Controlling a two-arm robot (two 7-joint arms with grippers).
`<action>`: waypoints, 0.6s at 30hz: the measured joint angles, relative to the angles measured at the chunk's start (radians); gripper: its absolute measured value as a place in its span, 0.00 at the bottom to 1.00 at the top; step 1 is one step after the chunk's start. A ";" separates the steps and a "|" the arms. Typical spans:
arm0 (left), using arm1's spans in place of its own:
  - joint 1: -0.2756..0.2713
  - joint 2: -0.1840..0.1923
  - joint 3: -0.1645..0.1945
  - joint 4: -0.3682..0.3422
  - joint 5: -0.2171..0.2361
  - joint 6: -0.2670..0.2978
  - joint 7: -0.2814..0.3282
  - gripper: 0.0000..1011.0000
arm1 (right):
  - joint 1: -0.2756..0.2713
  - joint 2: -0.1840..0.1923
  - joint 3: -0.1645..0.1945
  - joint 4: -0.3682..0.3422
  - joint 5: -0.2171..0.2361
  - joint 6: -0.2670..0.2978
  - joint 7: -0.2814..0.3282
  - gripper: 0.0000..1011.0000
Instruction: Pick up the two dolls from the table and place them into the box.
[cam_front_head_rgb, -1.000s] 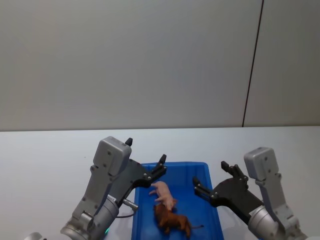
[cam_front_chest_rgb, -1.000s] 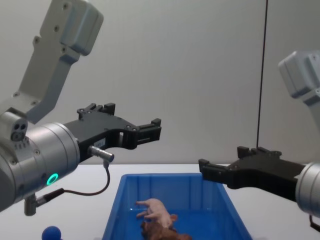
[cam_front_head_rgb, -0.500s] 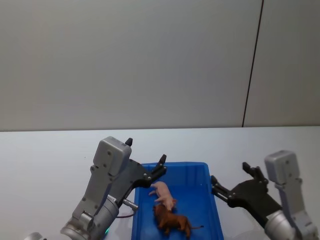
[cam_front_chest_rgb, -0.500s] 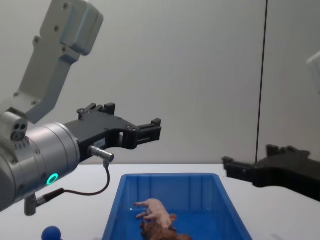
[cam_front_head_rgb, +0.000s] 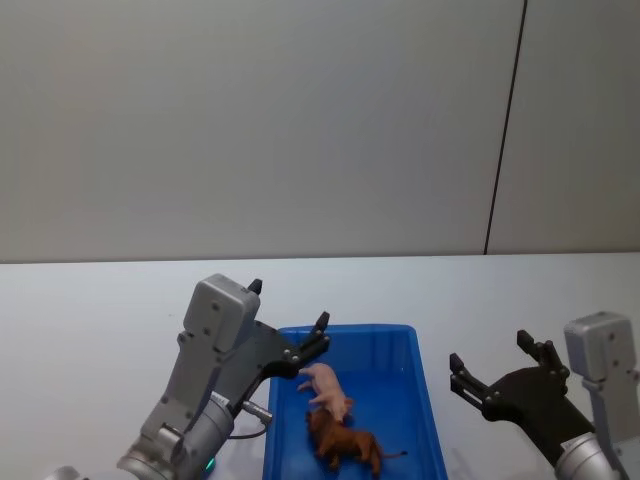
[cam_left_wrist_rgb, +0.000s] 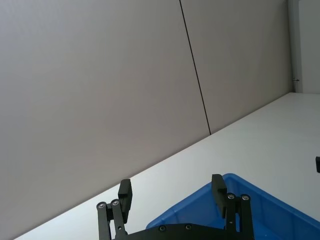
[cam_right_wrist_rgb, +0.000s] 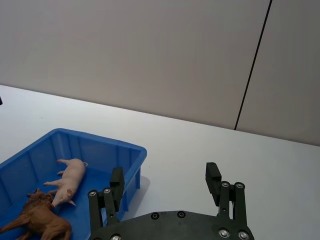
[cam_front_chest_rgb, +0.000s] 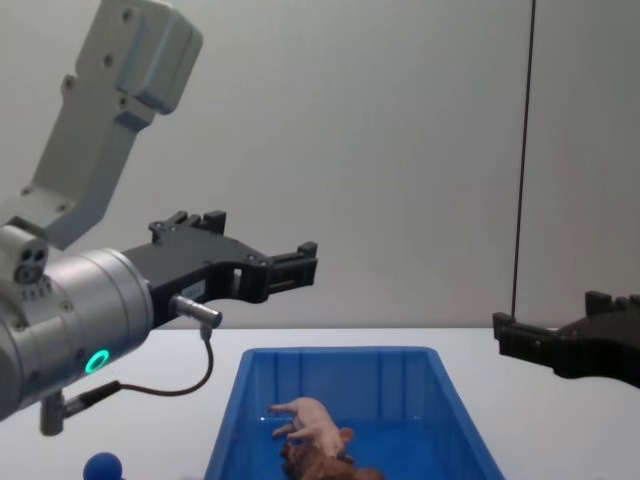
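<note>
**Dolls in box, grippers empty**

Lying touching on the floor of the box (cam_front_head_rgb: 431, 425): pig (cam_front_head_rgb: 327, 388) and lion (cam_front_head_rgb: 343, 444). Spread wide, holding nothing: left gripper (cam_front_head_rgb: 290, 305) above the left rim, right gripper (cam_front_head_rgb: 490, 352) over the table (cam_front_head_rgb: 100, 300) beside it. Risk: clipping a rim, jolting the box.

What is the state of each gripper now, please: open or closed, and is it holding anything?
Left gripper: open, holding nothing, above the box.
Right gripper: open, holding nothing, to the right of the box.

Even, soft, faintly shadowed indoor light
</note>
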 joint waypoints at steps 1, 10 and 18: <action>0.003 0.004 -0.003 -0.005 -0.004 0.008 0.000 0.99 | -0.003 0.002 0.001 -0.003 0.002 -0.001 -0.004 0.99; 0.034 0.045 -0.028 -0.045 -0.064 0.081 0.007 0.99 | -0.016 0.008 0.005 -0.015 0.007 -0.003 -0.017 0.99; 0.069 0.088 -0.055 -0.076 -0.137 0.151 0.024 0.99 | -0.021 0.012 0.006 -0.021 0.010 -0.004 -0.023 0.99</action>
